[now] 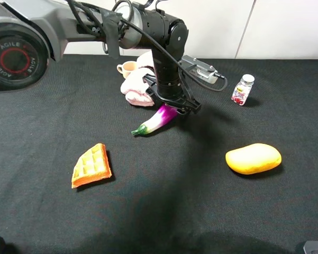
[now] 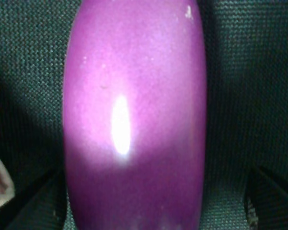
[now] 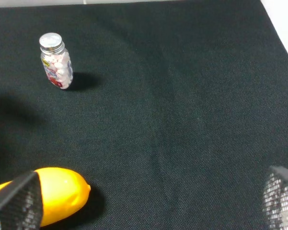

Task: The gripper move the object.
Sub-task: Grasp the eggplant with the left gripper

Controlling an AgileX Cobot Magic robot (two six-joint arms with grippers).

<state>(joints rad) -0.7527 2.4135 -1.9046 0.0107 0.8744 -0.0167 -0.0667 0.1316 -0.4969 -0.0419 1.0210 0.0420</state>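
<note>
Nearest on the black table (image 1: 164, 211) lies the orange waffle wedge (image 1: 91, 165), with the yellow mango (image 1: 253, 158) well apart to the right. Farther in, near the middle, the eggplant (image 1: 159, 120) lies with its green stem tip toward the waffle and its thick purple end under the left gripper (image 1: 173, 107). The left wrist view shows the grip. There the glossy purple body sits between dark fingers (image 2: 270, 199) spread wide, with cloth showing beside one, so the jaws straddle it unclamped. The right gripper (image 3: 151, 196), seen only in its wrist view, is likewise spread and holds nothing. Behind the eggplant sit a pink cloth (image 1: 137, 87) and a cup (image 1: 128, 68). A small bottle (image 1: 242, 90) stands upright to the right, its label too small to read. At far left the arm's base (image 1: 13, 55) reads "AGILE".
</note>
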